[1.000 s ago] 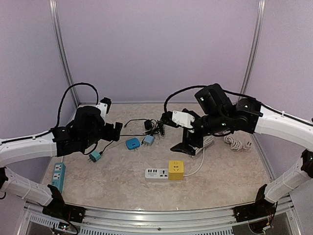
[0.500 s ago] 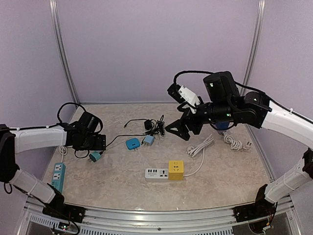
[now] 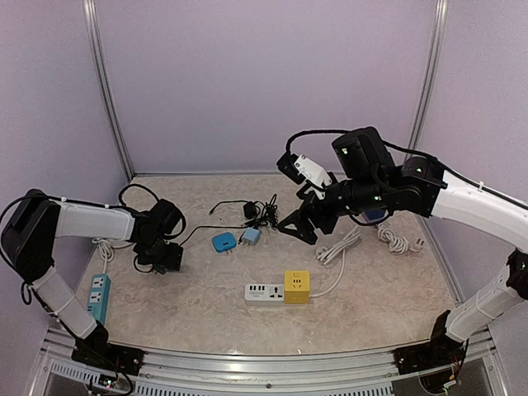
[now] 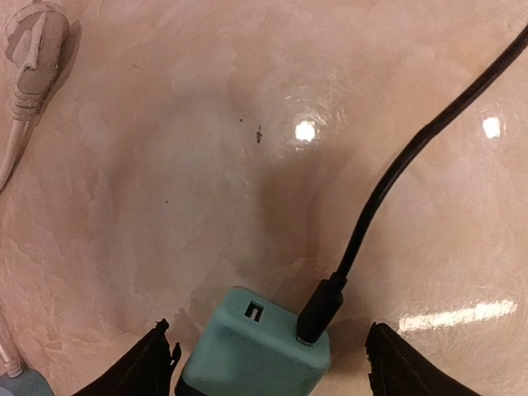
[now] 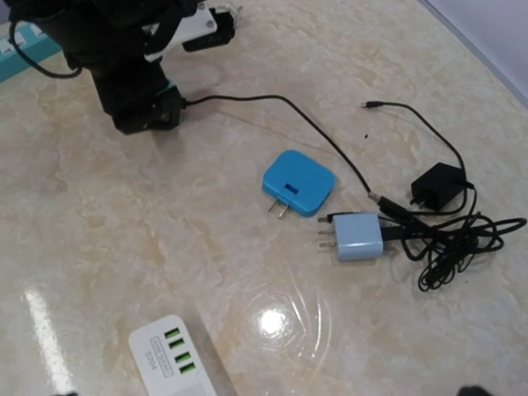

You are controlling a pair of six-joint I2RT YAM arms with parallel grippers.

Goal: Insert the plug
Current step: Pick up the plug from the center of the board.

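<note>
Marble counter [image 3: 206, 326], lilac walls [image 3: 264, 82]. Well left of the power strip [image 3: 279, 291], left fingers [image 4: 148, 367] stand wide astride the teal plug [image 4: 252, 355]; recommend centring, then closing on its flanks clear of the cable [image 4: 388, 181]. Behind the strip, right fingers [image 3: 295, 227] hang wide, empty.

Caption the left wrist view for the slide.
Left pincer open around the teal charger, black cable plugged in, on the marble table.

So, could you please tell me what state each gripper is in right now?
Left gripper: open, straddling the teal charger, not clamped on it.
Right gripper: open, holding nothing.
</note>
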